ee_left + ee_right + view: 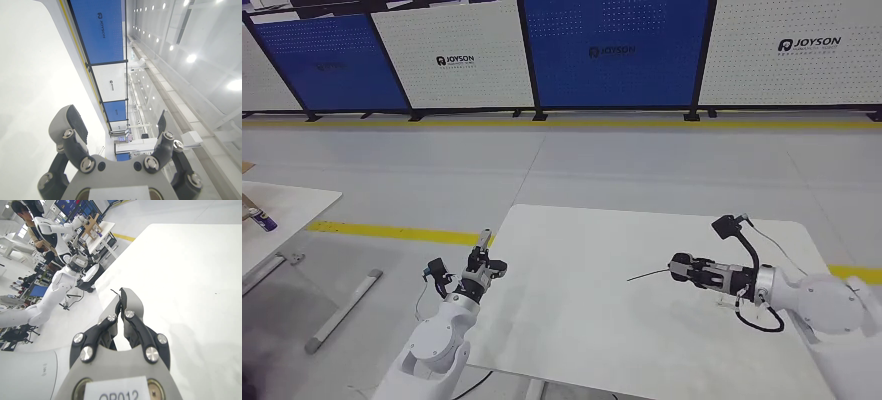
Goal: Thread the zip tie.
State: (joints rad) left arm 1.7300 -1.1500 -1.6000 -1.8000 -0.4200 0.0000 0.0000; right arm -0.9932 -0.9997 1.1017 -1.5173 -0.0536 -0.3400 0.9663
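My right gripper pinches the zip tie, likely light and whippy, by one end; my left gripper, spread wide, should take its free tip.

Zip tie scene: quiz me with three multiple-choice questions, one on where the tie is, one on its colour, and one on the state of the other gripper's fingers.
1. Where is the zip tie?
A) lying loose
B) in the right gripper
C) on the floor

2. What colour is it?
A) white
B) black
C) yellow

3. Fingers of the left gripper:
A) open, empty
B) shut on the tie
C) shut, empty

Answers:
1 B: the right fingers pinch it and its tail sticks out over the table.
2 B: it shows dark against the white top.
3 A: a wide gap separates them.
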